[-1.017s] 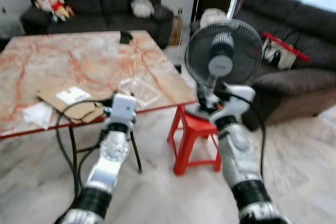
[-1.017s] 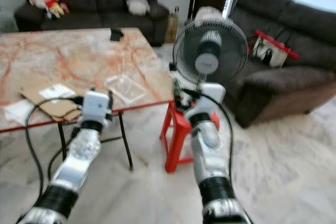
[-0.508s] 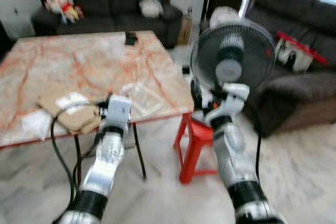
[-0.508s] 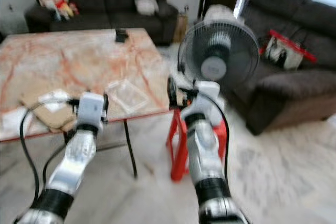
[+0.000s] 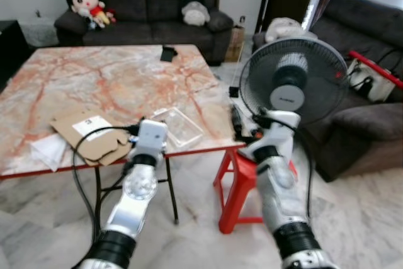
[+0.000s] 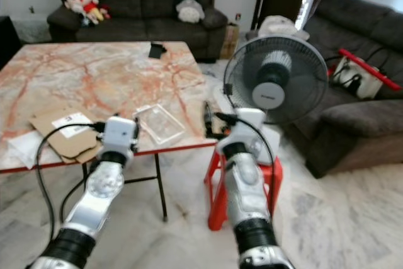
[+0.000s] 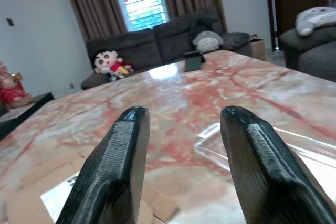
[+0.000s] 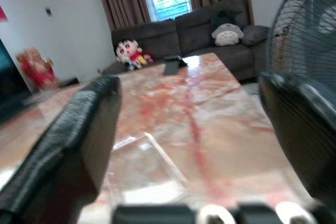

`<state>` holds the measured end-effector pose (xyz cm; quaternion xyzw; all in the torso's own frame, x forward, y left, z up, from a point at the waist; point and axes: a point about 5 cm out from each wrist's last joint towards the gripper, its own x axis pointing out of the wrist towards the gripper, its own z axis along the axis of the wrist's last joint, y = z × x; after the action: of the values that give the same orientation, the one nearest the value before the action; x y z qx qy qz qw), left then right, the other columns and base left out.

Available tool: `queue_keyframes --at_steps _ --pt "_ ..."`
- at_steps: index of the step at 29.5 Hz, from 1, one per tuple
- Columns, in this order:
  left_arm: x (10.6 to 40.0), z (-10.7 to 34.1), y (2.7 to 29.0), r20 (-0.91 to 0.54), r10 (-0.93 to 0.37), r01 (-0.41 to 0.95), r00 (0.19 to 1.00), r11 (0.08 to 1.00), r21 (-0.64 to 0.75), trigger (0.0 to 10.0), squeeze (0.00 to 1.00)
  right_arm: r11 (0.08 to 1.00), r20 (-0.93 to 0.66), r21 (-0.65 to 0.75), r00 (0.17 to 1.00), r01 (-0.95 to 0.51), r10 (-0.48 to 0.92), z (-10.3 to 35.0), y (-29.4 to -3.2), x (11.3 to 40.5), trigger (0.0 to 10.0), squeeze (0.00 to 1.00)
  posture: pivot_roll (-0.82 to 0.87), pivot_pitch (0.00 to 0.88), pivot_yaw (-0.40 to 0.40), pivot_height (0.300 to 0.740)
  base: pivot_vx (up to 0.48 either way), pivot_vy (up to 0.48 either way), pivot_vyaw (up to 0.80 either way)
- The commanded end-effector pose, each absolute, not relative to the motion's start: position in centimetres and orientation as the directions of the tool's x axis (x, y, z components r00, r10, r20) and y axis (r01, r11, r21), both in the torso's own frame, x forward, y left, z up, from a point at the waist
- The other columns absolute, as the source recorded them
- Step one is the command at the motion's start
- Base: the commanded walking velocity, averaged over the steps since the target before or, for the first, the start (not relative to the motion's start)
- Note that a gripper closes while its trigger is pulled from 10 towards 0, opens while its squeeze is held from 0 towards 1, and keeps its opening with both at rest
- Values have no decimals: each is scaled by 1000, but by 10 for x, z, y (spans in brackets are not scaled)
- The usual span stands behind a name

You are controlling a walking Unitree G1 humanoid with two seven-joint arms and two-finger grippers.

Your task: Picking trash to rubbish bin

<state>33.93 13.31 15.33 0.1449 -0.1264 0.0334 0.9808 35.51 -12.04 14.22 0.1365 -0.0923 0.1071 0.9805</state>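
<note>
i see my left end effector (image 7: 181, 171) raised at the near edge of the marble tabletop (image 5: 94, 86), fingers spread apart and grasping nothing. my right end effector (image 8: 194, 145) hovers off the tabletop's right corner, released too, with nothing between its fingers. just past the left one lies a clear plastic tray (image 5: 178, 125), and to its left a flattened cardboard piece (image 5: 88, 134) with a white label, then a crumpled white paper (image 5: 47, 149) at the edge. to the right, a grey fan (image 5: 293, 80) stands on a red stool (image 5: 236, 177). farther back, a small dark object (image 5: 167, 53) sits on the tabletop, and a doll (image 5: 88, 1) rests on the dark sofa (image 5: 145, 11).
</note>
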Motion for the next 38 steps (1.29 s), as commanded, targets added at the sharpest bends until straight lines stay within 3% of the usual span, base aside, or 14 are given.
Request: queue_keyframes --at_steps 1,13,27,38 --pt "340 162 125 285 9 -89 959 959 270 10000 0 960 103 259 991 -109 85 111 -152 346 10000 0 -58 0 -45 740 326 0 0" --pt "341 164 136 292 40 -122 956 955 270 10000 0 975 -8 221 1000 -2 4 68 -179 319 10000 0 -73 13 -43 740 327 0 0" --pt "331 125 141 162 84 -121 983 963 239 10000 0 974 74 212 996 -73 58 89 -162 330 10000 0 -79 24 -44 740 327 0 0" --pt "321 128 147 181 111 -153 977 960 236 10000 0 971 109 217 991 -100 78 100 -156 336 10000 0 -71 22 -51 740 320 0 0"
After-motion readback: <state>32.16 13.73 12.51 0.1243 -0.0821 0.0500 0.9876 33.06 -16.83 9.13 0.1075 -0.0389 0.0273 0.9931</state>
